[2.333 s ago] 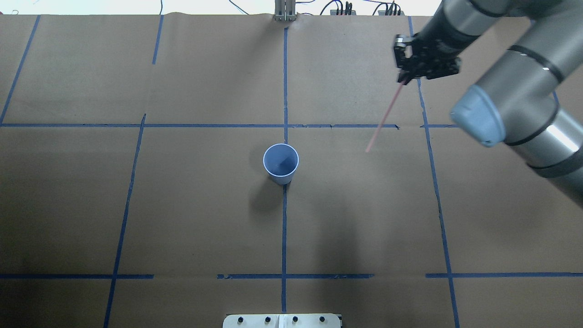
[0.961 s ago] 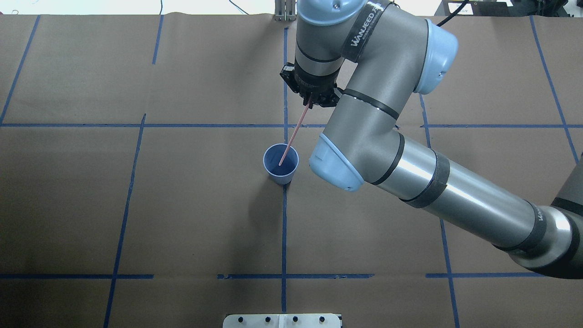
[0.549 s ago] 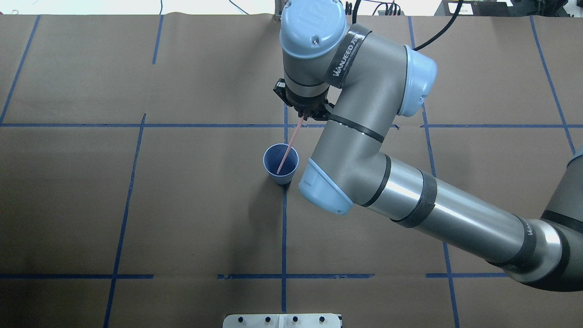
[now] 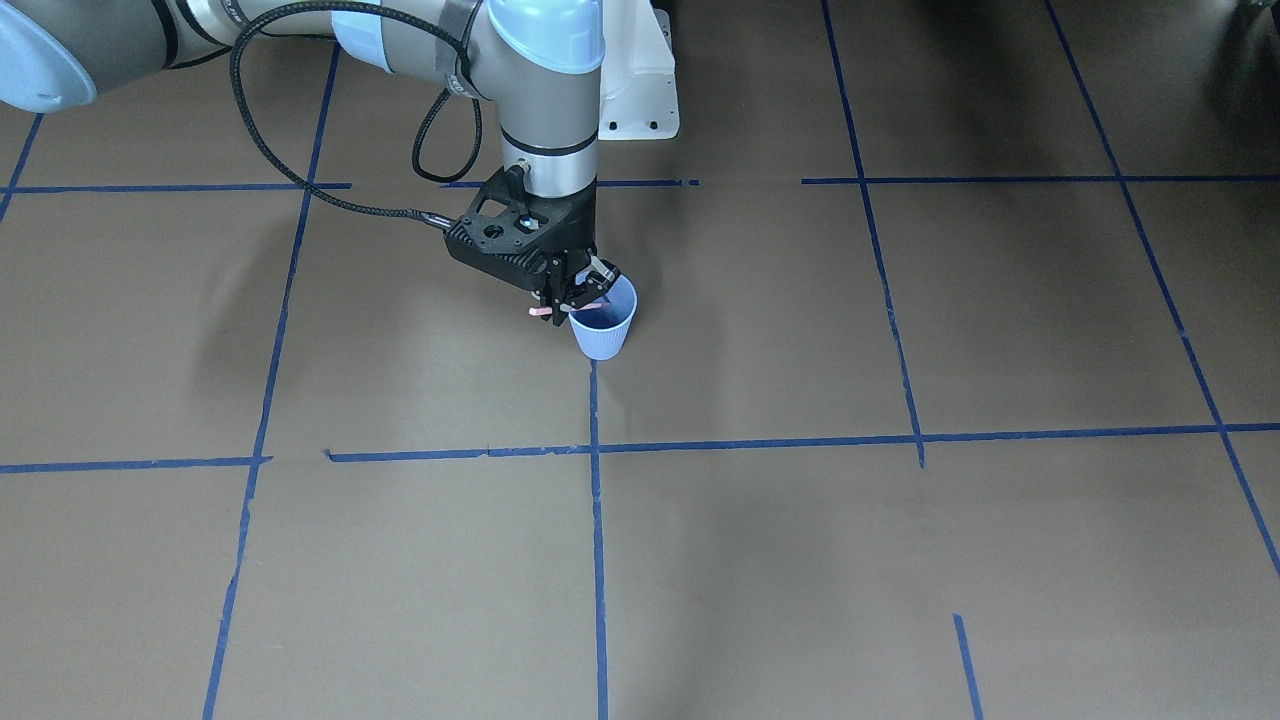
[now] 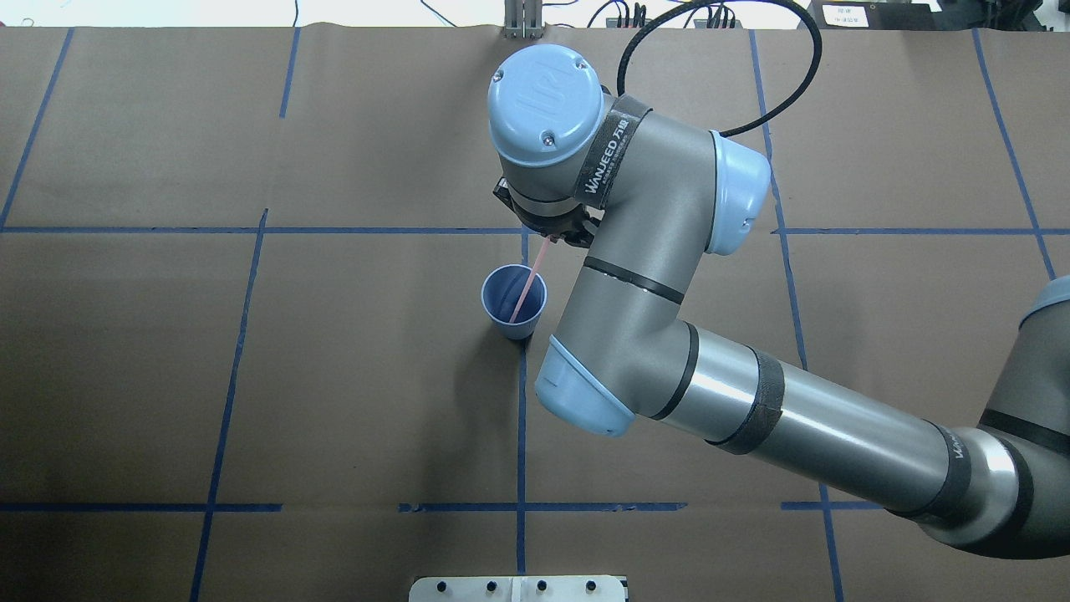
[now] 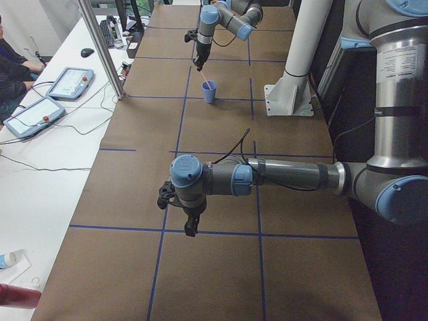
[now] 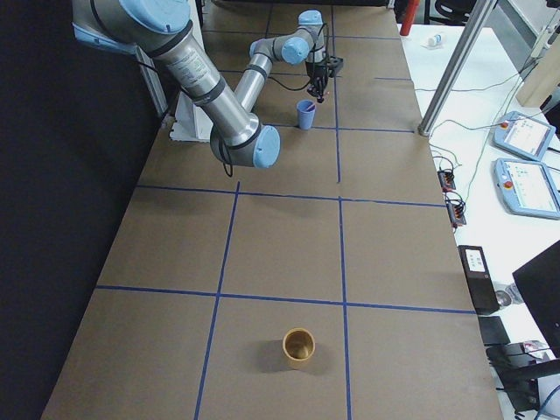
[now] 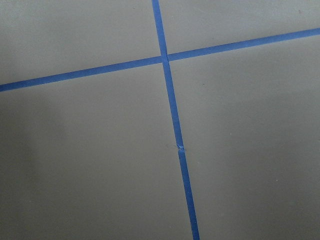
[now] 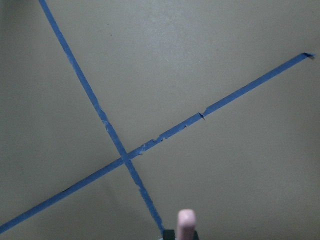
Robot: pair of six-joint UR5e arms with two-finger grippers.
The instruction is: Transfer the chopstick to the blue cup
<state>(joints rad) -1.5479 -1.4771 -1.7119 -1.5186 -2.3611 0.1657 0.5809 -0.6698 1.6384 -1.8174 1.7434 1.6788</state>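
The light-blue ribbed cup (image 5: 499, 299) stands upright near the table's middle; it also shows in the front view (image 4: 602, 338). My right gripper (image 5: 553, 237) hangs just behind the cup's rim, shut on the top of the thin pale-pink chopstick (image 5: 527, 284). The stick slants down, with its lower end inside the cup. In the front view the gripper (image 4: 572, 303) sits at the rim with the pink stick (image 4: 543, 312) between its fingers. The stick's top end shows in the right wrist view (image 9: 186, 225). My left gripper (image 6: 190, 227) hovers low over the table far from the cup; I cannot tell whether it is open.
Blue tape lines grid the brown table. My right arm's elbow (image 5: 577, 393) hangs beside the cup. A tan cup (image 7: 297, 347) stands far off toward the table's right end. A white mount plate (image 5: 518, 588) sits at the near edge.
My right arm swung in from the far right with the chopstick and lowered it. The stick's lower end has gone from above the table into the cup and deeper.
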